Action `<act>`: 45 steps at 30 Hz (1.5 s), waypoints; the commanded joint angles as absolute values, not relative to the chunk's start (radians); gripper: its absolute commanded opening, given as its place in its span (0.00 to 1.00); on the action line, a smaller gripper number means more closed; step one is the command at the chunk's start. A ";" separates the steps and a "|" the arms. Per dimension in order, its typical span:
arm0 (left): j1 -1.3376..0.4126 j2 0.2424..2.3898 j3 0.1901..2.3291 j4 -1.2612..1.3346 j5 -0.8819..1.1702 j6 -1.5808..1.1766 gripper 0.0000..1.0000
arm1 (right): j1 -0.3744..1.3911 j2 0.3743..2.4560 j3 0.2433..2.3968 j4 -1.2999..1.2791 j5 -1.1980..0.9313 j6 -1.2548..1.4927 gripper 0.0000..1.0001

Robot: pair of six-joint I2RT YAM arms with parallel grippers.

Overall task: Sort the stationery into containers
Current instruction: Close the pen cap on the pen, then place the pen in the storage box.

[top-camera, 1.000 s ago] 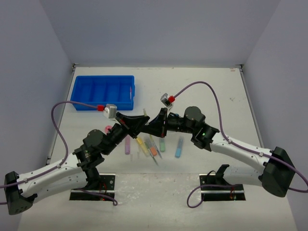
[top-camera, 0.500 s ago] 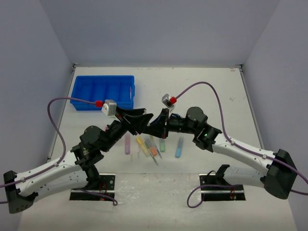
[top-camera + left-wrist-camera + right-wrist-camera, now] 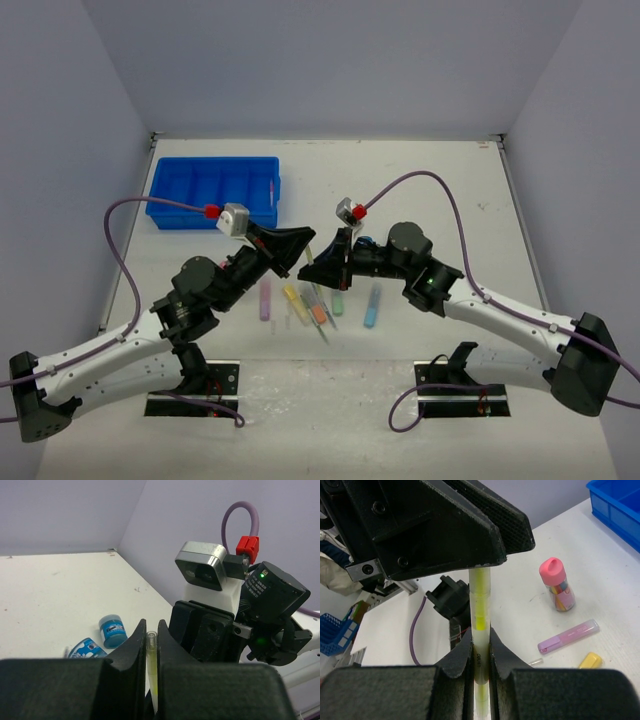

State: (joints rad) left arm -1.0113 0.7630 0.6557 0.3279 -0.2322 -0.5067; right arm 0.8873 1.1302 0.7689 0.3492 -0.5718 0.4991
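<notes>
Now, yellow pen (image 3: 480, 605): held in the air above the counter (image 3: 420, 180), off the near right corner of the blue tray (image 3: 180, 220), gripped by both arms at once.
Left jaws: clenched on the pen, its clear end showing at their tips.
Right jaws: clenched on the same pen, close against the left pair.
Loose sticks: purple marker (image 3: 265, 298), orange marker (image 3: 318, 313), green marker (image 3: 338, 303), blue marker (image 3: 370, 318) — on the counter, nearer the arms than the tray.
Pink-capped bottle (image 3: 557, 584): on the counter near the purple marker.
Round blue tubs (image 3: 112, 630): right of the tray, beyond the pen.

Print on the yellow pen (image 3: 480, 605) is too small to read
</notes>
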 commanded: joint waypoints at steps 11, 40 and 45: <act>-1.008 0.798 0.608 0.342 -0.086 -0.645 0.00 | 0.839 1.138 1.032 0.298 -0.487 0.367 0.00; -0.729 1.012 1.049 -0.005 -0.124 -0.542 0.00 | 0.709 1.267 1.027 0.272 -0.607 0.356 0.48; -0.719 1.149 1.232 -0.142 -0.261 -0.481 0.00 | 0.696 1.244 0.953 0.221 -0.524 0.341 0.96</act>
State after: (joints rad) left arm -0.7290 1.0798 1.0885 -0.0027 -0.1719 -0.5691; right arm 0.7066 1.2809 1.0083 0.1846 -0.6207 0.3539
